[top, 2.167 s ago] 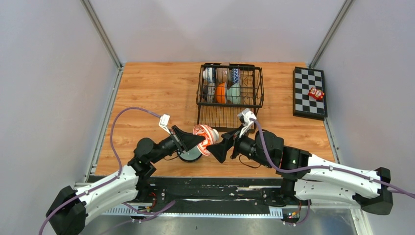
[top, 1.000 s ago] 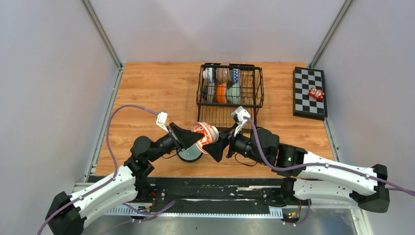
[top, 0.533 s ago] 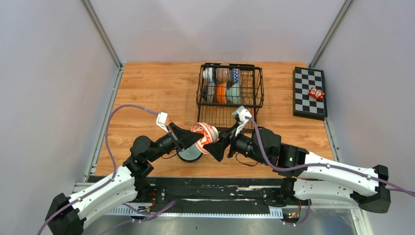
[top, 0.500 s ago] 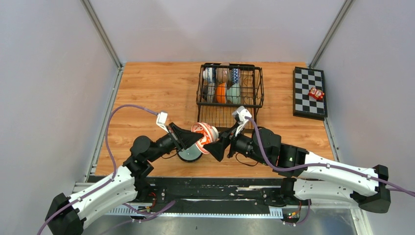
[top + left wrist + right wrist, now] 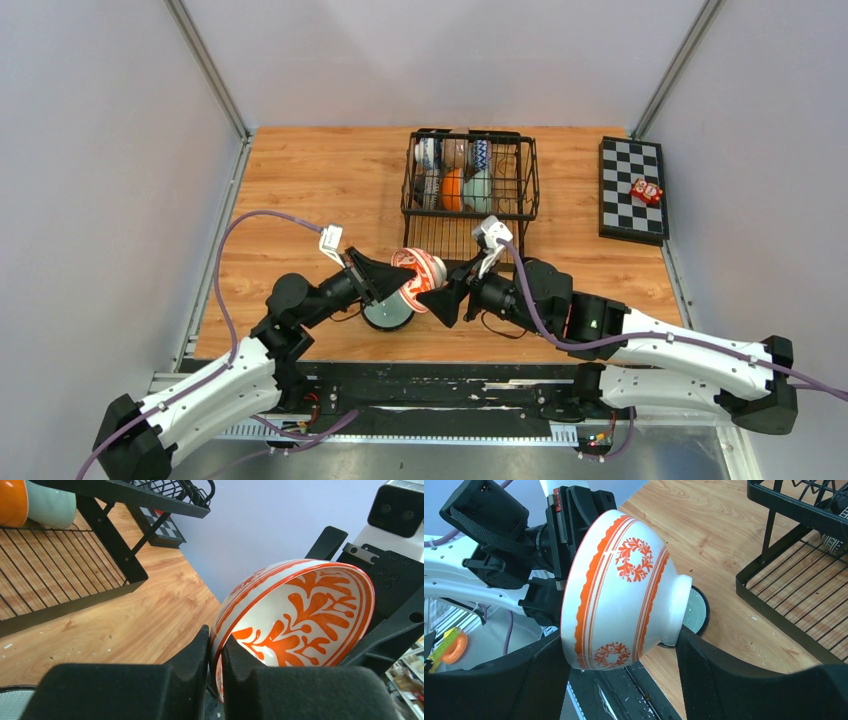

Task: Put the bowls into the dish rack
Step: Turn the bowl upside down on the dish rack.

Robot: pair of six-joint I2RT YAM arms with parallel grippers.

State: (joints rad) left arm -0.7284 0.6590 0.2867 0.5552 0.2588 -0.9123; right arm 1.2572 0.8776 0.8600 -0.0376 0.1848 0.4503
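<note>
Above the tabletop, near the dish rack, the red-patterned bowl is held sideways, its rim clamped between the left fingers, evidently for handover. The right fingers are spread around it; whether they press it cannot be told. Open room is seen toward the rack's front tray.

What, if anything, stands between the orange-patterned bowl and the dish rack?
Nothing visible does. The bowl, gripped at its rim by the left gripper and straddled by the right gripper, hangs just short of the dish rack; only wooden tabletop shows between.
</note>
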